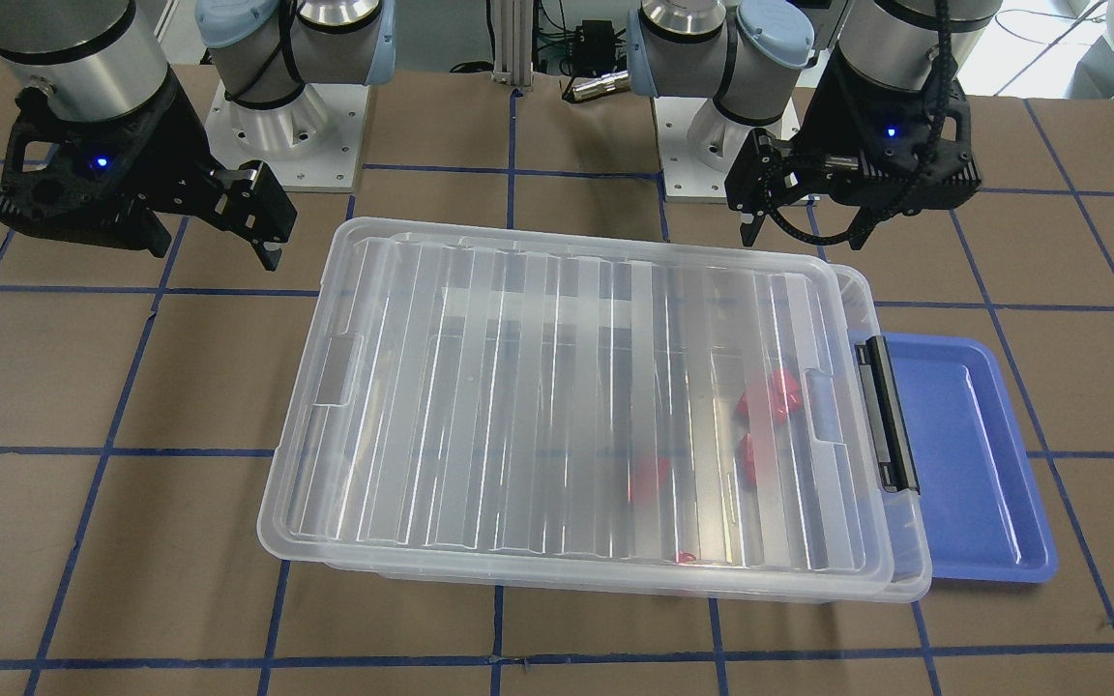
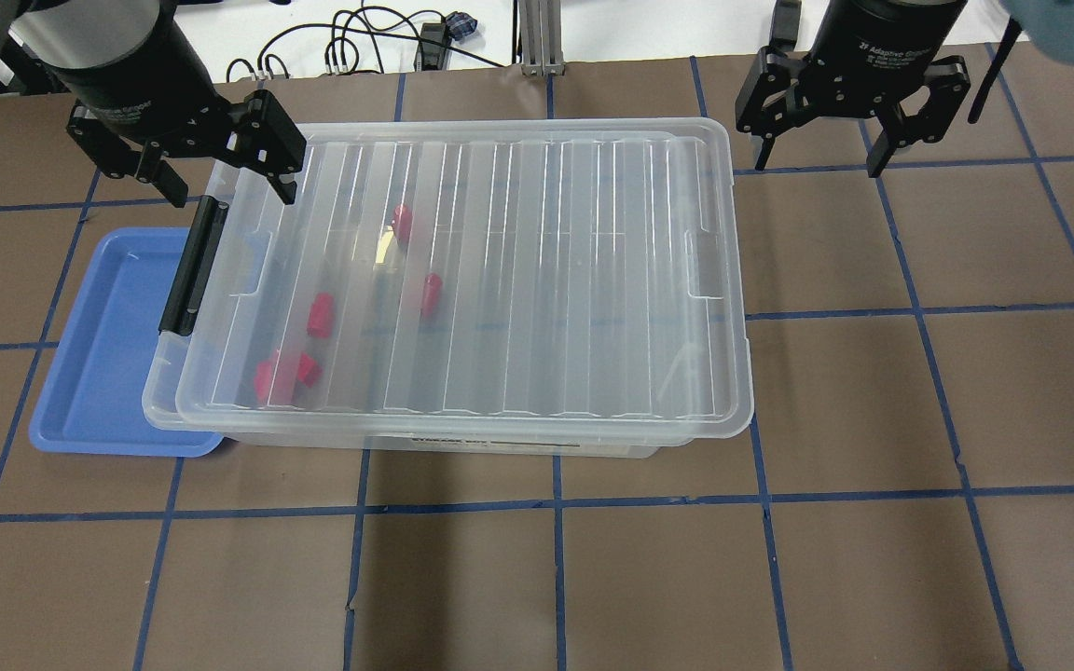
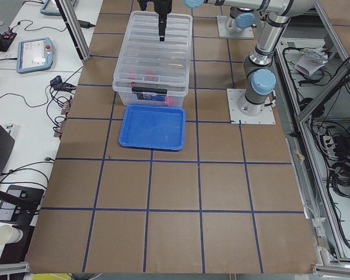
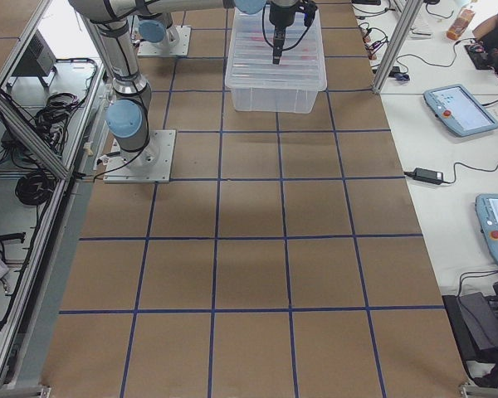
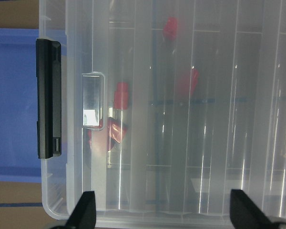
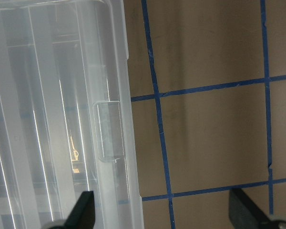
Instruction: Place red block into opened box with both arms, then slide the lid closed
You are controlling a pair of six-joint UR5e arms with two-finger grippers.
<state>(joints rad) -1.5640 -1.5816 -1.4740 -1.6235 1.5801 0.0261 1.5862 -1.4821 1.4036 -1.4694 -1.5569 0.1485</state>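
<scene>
The clear box (image 2: 159,410) stands mid-table with the ribbed clear lid (image 2: 537,270) lying on top, shifted slightly toward my right. The box's end with the black clip bar (image 2: 192,270) sticks out past the lid. Several red blocks (image 2: 320,314) lie inside under the lid, toward the clip end, also visible as red blocks (image 5: 120,94) in the left wrist view. My left gripper (image 2: 231,191) hovers open and empty over the box's far corner by the clip. Off the lid's other far corner, over bare table, my right gripper (image 2: 817,168) is open and empty too.
A blue tray (image 2: 99,354) lies against the box's clip end, partly beneath it, with nothing in it. Brown table (image 2: 919,419) with blue tape grid lines surrounds the box. Cables and arm bases sit along the far edge.
</scene>
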